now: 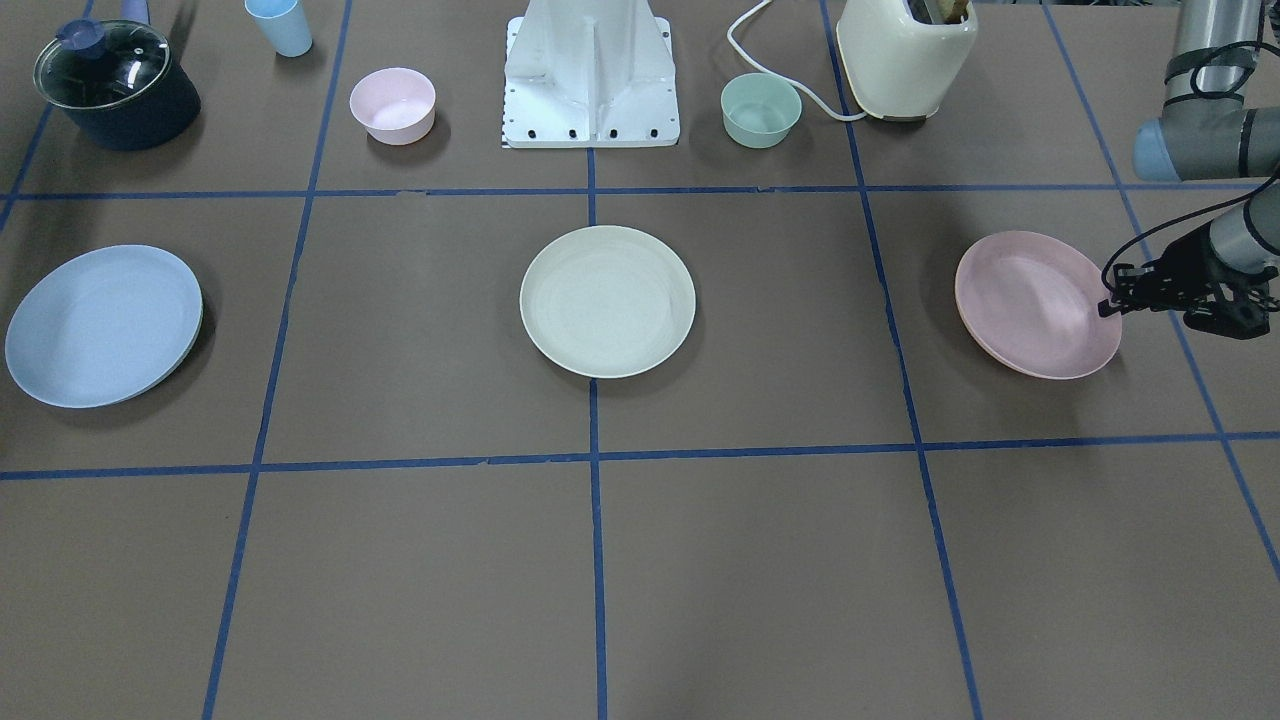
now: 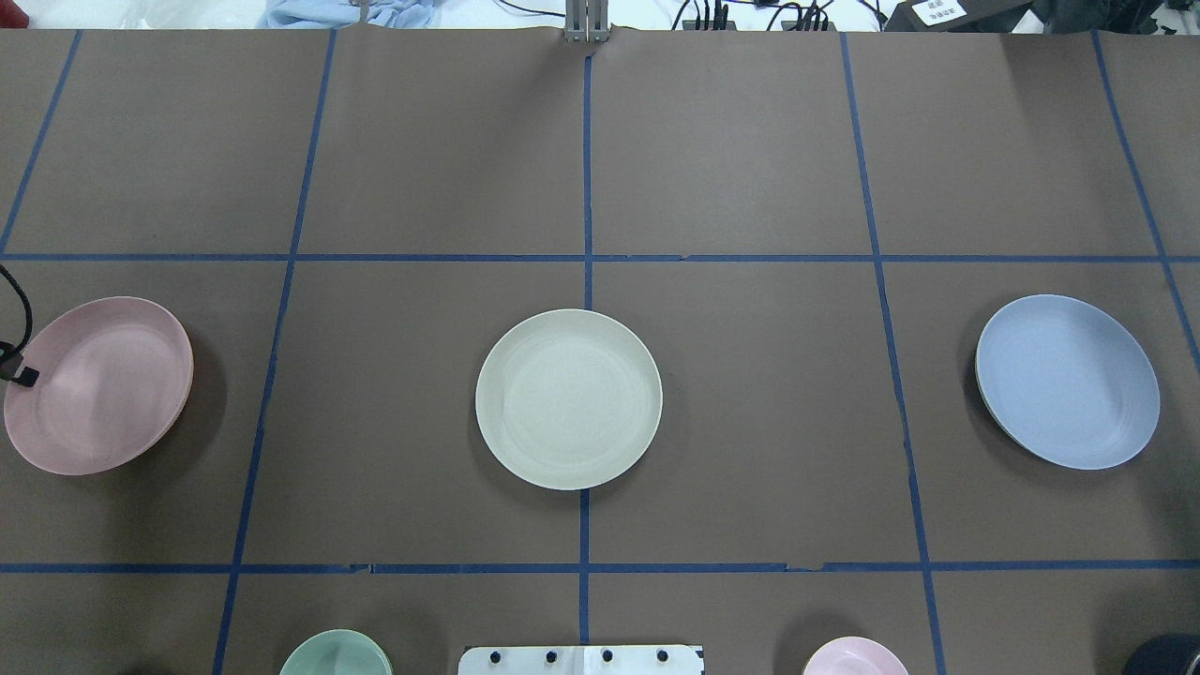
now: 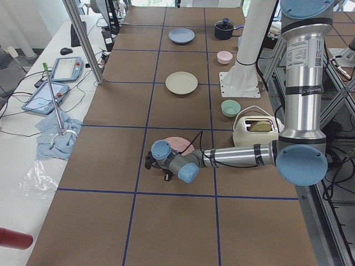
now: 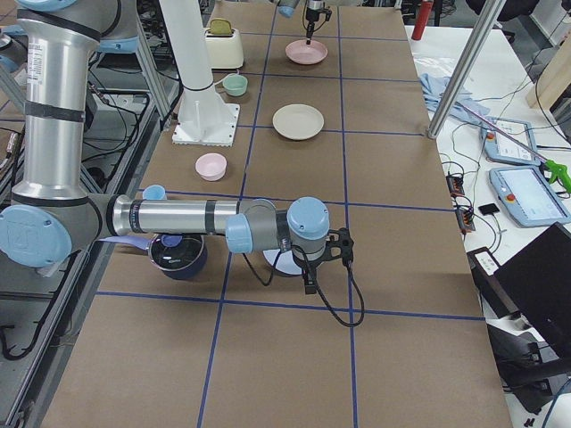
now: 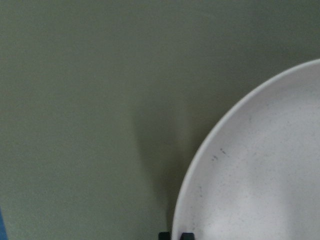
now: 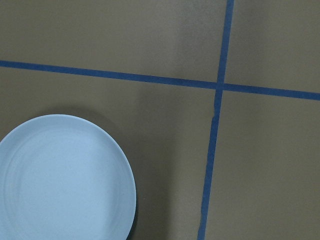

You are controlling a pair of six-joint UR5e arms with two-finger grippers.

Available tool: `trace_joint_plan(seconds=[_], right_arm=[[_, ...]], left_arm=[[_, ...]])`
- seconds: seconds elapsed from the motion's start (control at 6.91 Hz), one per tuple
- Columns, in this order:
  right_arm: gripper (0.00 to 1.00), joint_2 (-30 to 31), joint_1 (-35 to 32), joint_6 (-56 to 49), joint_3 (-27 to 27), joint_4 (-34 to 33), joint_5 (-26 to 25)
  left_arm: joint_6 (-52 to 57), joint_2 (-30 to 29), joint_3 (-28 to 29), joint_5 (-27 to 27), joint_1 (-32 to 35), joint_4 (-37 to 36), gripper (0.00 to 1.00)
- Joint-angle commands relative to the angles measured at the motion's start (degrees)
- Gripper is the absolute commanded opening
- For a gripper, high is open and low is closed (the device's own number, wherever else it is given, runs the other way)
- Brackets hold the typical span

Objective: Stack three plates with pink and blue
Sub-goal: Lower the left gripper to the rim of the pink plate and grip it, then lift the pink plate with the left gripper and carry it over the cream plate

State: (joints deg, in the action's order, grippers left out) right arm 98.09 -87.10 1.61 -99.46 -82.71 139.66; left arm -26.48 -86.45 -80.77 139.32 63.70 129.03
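The pale pink plate [image 1: 1035, 305] [image 2: 98, 384] lies on the robot's left side of the table and casts a broad shadow. My left gripper [image 1: 1108, 305] [image 2: 23, 377] is closing on its outer rim. In the left wrist view the fingertips [image 5: 165, 235] straddle that rim [image 5: 200, 165]. The cream-white plate [image 1: 607, 300] [image 2: 568, 398] lies flat at the table's centre. The light blue plate [image 1: 100, 325] [image 2: 1067, 380] [image 6: 60, 180] lies on the robot's right side. My right gripper [image 4: 309, 283] hangs beside it, and it is wide open.
Along the robot's edge stand a dark pot with a glass lid [image 1: 115, 85], a light blue cup [image 1: 280, 25], a pink bowl [image 1: 392, 105], the white robot base [image 1: 592, 80], a mint-green bowl [image 1: 761, 110] and a cream toaster [image 1: 905, 55].
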Motion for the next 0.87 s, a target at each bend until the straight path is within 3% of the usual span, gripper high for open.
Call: trace_joint_plan(seconds=[0.0, 0.14, 0.29, 0.72], right_arm=[[1.0, 0.0, 0.0, 0.06, -0.73, 0.09, 0.0], [1.0, 0.0, 0.0, 0.15, -1.52, 0.18, 0.09], [1.0, 0.0, 0.0, 0.15, -1.96, 0.18, 0.0], [1.0, 0.0, 0.26, 0.15, -2.23, 0.18, 0.09]], left_arm=[[-0.24, -0.03, -4.45, 3.91, 0.2, -1.05, 0.0], [-0.5, -0.99, -7.01, 4.64, 0.54, -4.36, 0.0], [-8.51, -5.79, -9.81, 5.08, 0.55, -9.53, 0.0], [-25.58, -10.04, -17.73, 8.77, -2.24, -9.76, 0.0]])
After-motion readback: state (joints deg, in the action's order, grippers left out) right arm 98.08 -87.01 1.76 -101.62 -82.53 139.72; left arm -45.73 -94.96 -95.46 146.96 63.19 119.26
